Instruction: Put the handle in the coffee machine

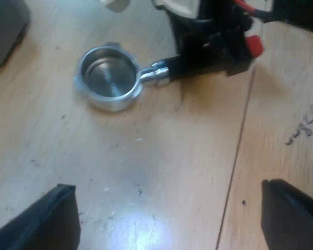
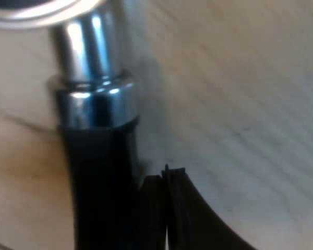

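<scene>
Lying on the wooden worktop (image 1: 161, 156), the metal holder (image 1: 107, 78) has its dark handle (image 2: 99, 187) beside the right tool (image 1: 211, 52); left tool (image 1: 167, 219) hangs spread above, pencil scribble (image 1: 305, 125) nearby

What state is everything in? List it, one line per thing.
Metal holder: loose, lying on the table, basket facing up and empty.
Left end effector: open, holding nothing, above the table.
Right end effector: at the holder's dark handle; not gripping it.
</scene>
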Robot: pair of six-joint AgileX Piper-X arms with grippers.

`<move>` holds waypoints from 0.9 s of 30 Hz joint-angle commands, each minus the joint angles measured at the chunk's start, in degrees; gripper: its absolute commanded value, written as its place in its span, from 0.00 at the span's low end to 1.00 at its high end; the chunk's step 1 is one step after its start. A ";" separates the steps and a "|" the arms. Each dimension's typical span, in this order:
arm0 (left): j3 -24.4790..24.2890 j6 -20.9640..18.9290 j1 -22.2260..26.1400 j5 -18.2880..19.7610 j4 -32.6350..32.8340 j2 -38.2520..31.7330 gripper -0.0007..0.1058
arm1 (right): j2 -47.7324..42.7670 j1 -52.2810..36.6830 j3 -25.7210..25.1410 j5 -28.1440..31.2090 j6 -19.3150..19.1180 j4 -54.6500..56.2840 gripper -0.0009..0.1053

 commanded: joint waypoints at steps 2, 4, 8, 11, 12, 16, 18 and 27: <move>-0.40 -1.63 -0.01 -5.38 3.88 -4.64 0.70 | -0.70 3.17 0.20 -2.96 2.25 0.72 0.01; -0.40 -1.83 -0.01 -7.19 6.46 -6.21 0.70 | -0.70 4.92 0.20 -3.14 3.04 0.41 0.01; -0.40 -2.08 -0.01 -8.34 8.33 -8.99 0.70 | -0.70 9.33 0.20 -3.29 6.21 -2.85 0.01; -0.40 -2.72 -0.01 -8.34 8.65 -10.46 0.70 | -0.70 11.39 0.20 -4.70 8.00 -5.13 0.01; -0.40 -3.00 -0.01 -8.34 9.00 -10.89 0.70 | -0.70 12.17 0.20 -5.46 9.20 -6.01 0.01; -0.40 -3.78 -0.01 -8.34 9.75 -11.02 0.70 | -0.70 15.21 0.20 -5.94 13.72 -11.05 0.01; -0.40 -3.78 -0.01 -8.34 9.88 -11.02 0.70 | -0.56 16.06 0.20 -5.98 15.42 -13.07 0.01; -0.40 -3.92 -0.01 -8.34 9.85 -11.02 0.70 | -0.38 16.45 0.20 -6.67 20.97 -23.83 0.01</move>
